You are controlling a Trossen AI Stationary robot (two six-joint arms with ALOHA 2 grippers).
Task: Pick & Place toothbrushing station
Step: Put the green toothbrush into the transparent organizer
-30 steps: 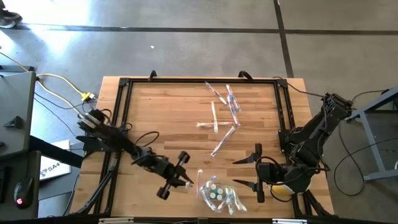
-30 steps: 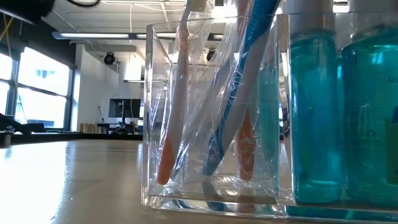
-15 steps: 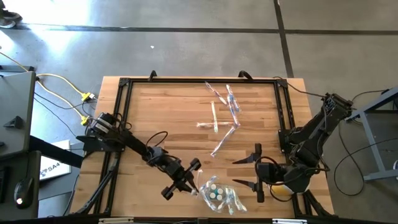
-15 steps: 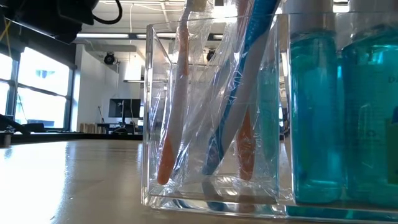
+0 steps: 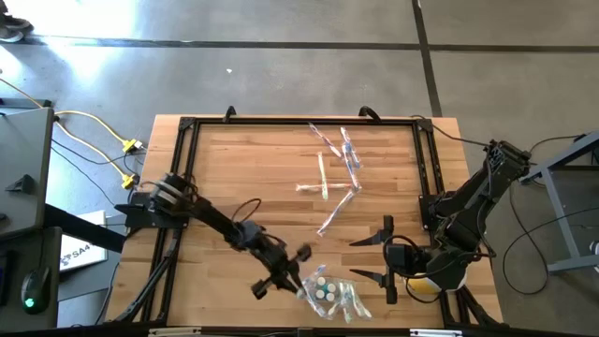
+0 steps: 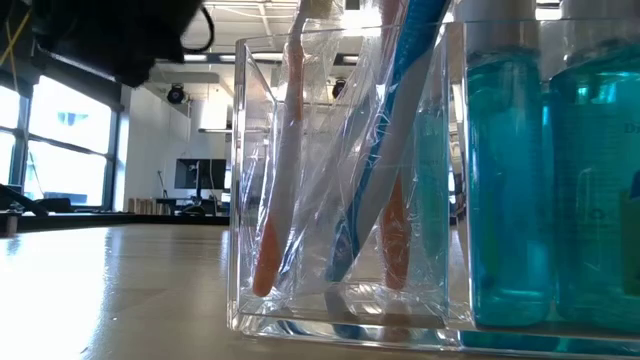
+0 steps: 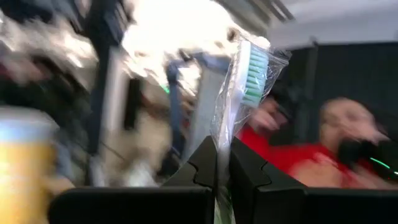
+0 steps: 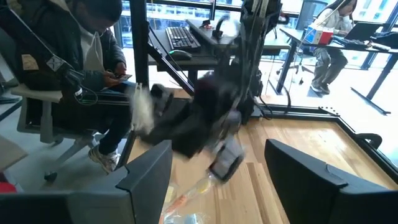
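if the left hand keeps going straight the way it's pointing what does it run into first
The clear plastic organizer holding wrapped toothbrushes and teal bottles is right ahead of the left hand, which is shut on a plastic-wrapped toothbrush. Height is unclear, so I can't tell whether it would run into the organizer or pass above it.

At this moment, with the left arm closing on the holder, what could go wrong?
The left gripper pinches a wrapped toothbrush only through its loose film, so it may slip or twist. The clear holder already has wrapped brushes crowding its compartment, so the new one could snag on their plastic. The holder sits near the table's front edge; a nudge might shove it off.
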